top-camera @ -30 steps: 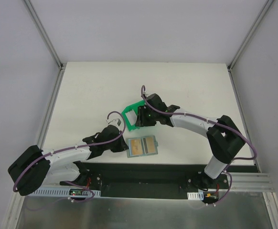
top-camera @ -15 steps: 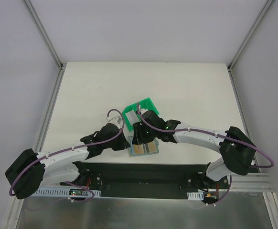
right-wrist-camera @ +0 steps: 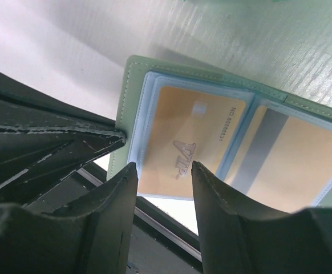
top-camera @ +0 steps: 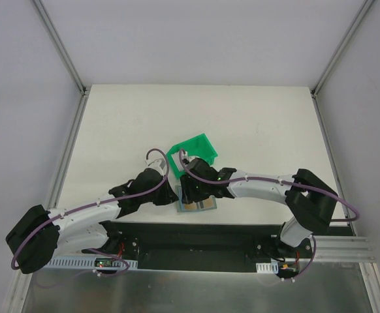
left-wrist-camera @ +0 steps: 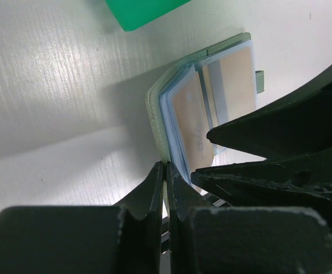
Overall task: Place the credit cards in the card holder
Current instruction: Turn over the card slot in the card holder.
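Pincers of both arms meet at the holder, which lies open on the table near its front edge, just in front of a green bin. The left pincer is closed on the outer edge of the nearer leaf, pinning it. The right pincer hovers just over that leaf, fingers apart with nothing between them. Two tan cards sit in the clear pockets: a VIP card in the pinned leaf and a striped card in the other. The step in hand looks like seating the VIP card. Done well, the left arm would hold the leaf flat while the right slides the card along the pocket, not down onto it, until its edge is under the film. Count: one holder, three cards, one bin, two pincers. A loose white card shows in the bin.
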Robot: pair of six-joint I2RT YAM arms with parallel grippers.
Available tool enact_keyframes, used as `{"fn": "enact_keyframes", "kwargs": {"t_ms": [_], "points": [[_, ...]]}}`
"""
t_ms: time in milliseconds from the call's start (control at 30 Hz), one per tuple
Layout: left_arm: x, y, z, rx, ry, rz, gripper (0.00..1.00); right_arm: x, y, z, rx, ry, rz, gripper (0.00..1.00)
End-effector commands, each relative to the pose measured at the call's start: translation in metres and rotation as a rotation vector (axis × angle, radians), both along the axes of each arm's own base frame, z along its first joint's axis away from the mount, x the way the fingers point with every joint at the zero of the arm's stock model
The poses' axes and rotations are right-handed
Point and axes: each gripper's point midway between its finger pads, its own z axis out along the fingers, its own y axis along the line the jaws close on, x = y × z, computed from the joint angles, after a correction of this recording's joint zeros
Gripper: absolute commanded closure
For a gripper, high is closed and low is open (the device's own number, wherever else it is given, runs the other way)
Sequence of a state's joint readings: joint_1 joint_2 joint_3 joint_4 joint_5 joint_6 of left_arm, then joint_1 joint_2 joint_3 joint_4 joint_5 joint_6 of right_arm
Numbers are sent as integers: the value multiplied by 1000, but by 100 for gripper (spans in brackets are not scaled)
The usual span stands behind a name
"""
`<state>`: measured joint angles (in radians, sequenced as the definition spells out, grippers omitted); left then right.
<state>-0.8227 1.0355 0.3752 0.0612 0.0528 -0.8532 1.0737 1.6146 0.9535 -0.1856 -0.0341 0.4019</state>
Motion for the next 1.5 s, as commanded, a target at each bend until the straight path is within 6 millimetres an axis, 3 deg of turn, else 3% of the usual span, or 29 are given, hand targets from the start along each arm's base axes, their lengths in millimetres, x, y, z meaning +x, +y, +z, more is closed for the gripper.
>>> {"fn": "enact_keyframes", "kwargs": {"t_ms": [0, 200, 500, 1133, 1467], "points": [[5, -6, 18, -47, -24, 4, 100, 3, 12, 8, 16, -11, -2, 54], [5, -6, 18, -46, -28, 1, 100, 4, 14, 9, 17, -20, 3, 54], [6, -5, 18, -46, -32, 6, 100, 8, 0, 0, -93, -51, -15, 57], [3, -1, 11, -30, -27, 11, 100, 17, -13, 31, -72, -149, -53, 67], [3, 0, 9, -24, -23, 8, 100, 20, -31, 32, -143, -175, -83, 68]]}}
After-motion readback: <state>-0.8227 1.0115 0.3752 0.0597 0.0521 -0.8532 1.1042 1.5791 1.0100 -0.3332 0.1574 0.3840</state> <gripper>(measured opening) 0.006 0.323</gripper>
